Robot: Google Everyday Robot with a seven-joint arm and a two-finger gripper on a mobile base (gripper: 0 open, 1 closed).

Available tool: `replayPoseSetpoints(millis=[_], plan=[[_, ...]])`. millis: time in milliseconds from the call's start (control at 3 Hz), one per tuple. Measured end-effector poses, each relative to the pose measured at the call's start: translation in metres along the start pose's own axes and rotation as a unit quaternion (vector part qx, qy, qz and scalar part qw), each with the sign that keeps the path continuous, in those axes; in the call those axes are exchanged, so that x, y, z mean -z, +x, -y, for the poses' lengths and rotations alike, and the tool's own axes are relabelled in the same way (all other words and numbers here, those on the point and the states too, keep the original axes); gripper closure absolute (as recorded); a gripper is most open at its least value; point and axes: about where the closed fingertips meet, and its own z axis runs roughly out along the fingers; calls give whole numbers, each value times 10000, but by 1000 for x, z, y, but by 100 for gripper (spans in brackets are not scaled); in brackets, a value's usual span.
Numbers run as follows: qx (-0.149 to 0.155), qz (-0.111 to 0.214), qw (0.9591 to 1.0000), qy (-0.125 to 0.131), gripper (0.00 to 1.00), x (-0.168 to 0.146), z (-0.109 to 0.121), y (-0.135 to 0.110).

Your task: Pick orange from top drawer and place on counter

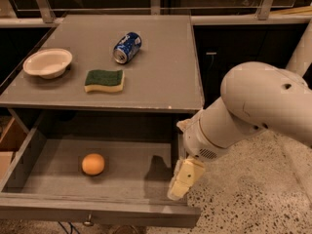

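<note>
Orange [92,164] lies on top drawer [53,178] floor, left of centre. Your pincer [184,180] hangs seemingly at the drawer's right wall, well apart from the fruit. Released or clenched: released.

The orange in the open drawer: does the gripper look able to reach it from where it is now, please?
Probably yes. The gripper hangs at the right end of the drawer, the orange lies uncovered to its left in view, and nothing stands between them; the counter overhangs only the back.

hand [180,186] hangs at the top drawer [53,177] right wall; bare floor surrounds the orange [93,164].
</note>
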Motion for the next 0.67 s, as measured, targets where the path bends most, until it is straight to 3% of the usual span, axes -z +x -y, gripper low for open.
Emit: replayPoseSetpoints(millis=[667], plan=[[4,188,9998,0,0,-14,0,-9]])
